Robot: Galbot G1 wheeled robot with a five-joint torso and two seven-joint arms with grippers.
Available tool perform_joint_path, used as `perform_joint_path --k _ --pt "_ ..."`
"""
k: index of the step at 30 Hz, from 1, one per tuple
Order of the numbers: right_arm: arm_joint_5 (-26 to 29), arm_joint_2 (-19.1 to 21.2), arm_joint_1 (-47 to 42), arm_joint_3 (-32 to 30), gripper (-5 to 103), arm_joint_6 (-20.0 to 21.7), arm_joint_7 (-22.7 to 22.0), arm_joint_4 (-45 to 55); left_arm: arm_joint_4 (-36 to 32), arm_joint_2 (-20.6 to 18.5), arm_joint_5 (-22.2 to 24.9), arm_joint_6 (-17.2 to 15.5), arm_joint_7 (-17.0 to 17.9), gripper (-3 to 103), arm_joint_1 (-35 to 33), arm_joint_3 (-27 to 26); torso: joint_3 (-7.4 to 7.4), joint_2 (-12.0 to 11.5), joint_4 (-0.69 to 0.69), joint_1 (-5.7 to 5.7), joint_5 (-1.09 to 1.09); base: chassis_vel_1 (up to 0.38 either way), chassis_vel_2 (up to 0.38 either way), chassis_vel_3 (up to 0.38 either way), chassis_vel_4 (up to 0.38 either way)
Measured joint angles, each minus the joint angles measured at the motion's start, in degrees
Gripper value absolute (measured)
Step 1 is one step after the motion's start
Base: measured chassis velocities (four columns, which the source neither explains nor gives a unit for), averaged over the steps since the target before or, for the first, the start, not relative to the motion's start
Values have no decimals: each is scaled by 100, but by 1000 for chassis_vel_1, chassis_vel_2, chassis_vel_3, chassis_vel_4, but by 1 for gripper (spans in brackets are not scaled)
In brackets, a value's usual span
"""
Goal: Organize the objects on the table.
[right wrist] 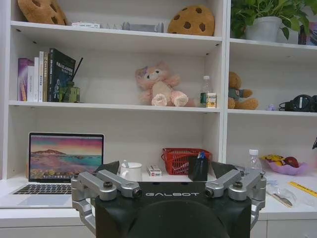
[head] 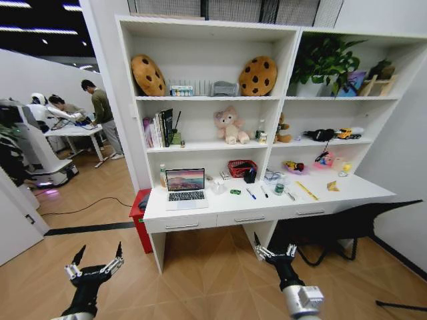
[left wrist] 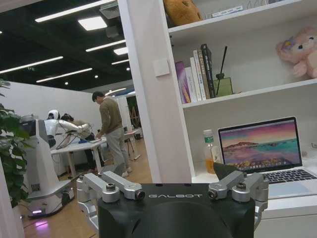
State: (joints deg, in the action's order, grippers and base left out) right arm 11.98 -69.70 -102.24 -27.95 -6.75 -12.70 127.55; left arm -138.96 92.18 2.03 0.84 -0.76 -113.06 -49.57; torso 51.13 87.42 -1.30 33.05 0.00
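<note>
Approach is the step in hand: left gripper (head: 95, 261) and right gripper (head: 274, 249) hang short of the tabletop (head: 360, 190), fingers spread wide, empty. Laptop (head: 185, 188), pens (head: 251, 194) and ruler (head: 307, 191) lie scattered there; next calls for closing in.

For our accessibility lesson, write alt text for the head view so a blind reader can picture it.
A white desk built into shelving holds an open laptop, pens, a bottle and a yellow ruler. Both robot grippers hang open over the wooden floor short of it, the left gripper at lower left, the right gripper below the desk's middle.
</note>
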Motion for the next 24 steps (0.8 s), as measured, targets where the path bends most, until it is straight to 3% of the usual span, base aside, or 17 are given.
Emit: perform_joint_path --k 11,24 --pt "9 -9 13 16 100 -36 20 -2 51 -34 23 33 22 98 34 -41 0 0 1 0 0 -82 76 93 -85" --pt "8 60 20 32 100 7 -26 44 87 -19 28 61 85 97 38 -24 0 0 -1 0 -3 -242 243 259 -241"
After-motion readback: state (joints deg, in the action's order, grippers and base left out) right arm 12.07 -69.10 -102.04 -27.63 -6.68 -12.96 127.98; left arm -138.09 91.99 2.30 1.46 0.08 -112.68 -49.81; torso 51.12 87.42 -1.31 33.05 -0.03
